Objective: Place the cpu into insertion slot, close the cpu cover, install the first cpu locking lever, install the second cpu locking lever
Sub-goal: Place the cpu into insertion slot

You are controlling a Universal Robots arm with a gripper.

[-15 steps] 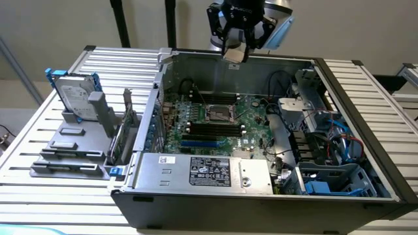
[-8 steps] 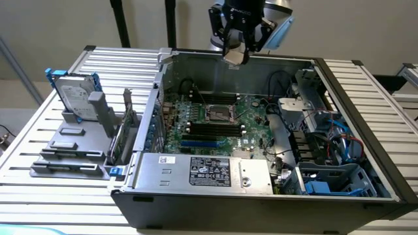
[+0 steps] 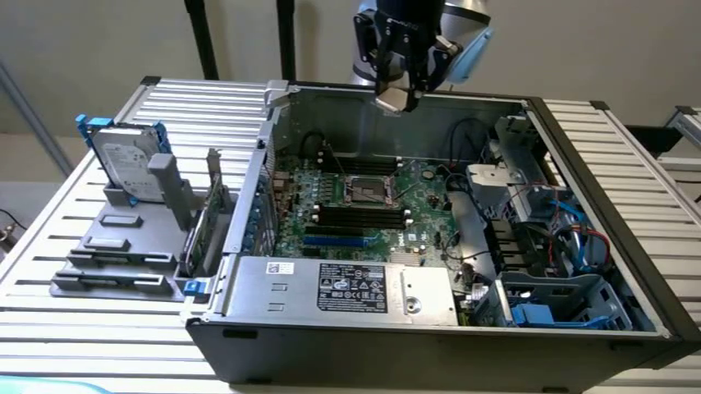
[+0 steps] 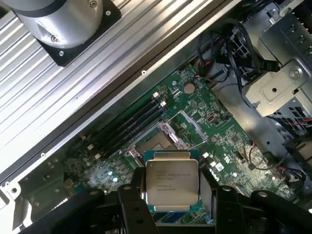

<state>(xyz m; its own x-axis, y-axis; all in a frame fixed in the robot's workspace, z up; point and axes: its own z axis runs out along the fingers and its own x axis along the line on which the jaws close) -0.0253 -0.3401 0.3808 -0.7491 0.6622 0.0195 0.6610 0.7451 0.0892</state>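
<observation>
The gripper [image 4: 173, 193] is clamped on the cpu [image 4: 171, 181]. Its black fingers [image 4: 135, 195] press the chip's 2 opposite edges, and the silvery top with its printed lines faces the wrist camera. The chip is held level in the air and touches nothing else.

Under it, and slightly off to one side of it in the wrist view, lies the insertion slot [image 4: 157, 142]. The slot is bare, with its dark centre exposed. The cpu cover [image 4: 194, 127] appears to be swung back beside the slot rather than lying over it. A thin wire lever crosses the board near it, though I cannot tell how either of the 2 levers sits.

By my reading, 0 of the 4 steps are finished: the chip is in hand but not seated, the cover is not closed, and both levers are left to do.

A row of black memory sticks [image 4: 131, 124] runs alongside the slot.

In the exterior view the arm hangs nearly straight down from above over the far rim of the open computer case [image 3: 438, 345]. There the gripper is well above the motherboard and apart from the slot. The case lies on a slatted metal desk [image 3: 66, 345]. A hard drive [image 3: 126, 160] stands in a grey holder at the exterior view's left.
</observation>
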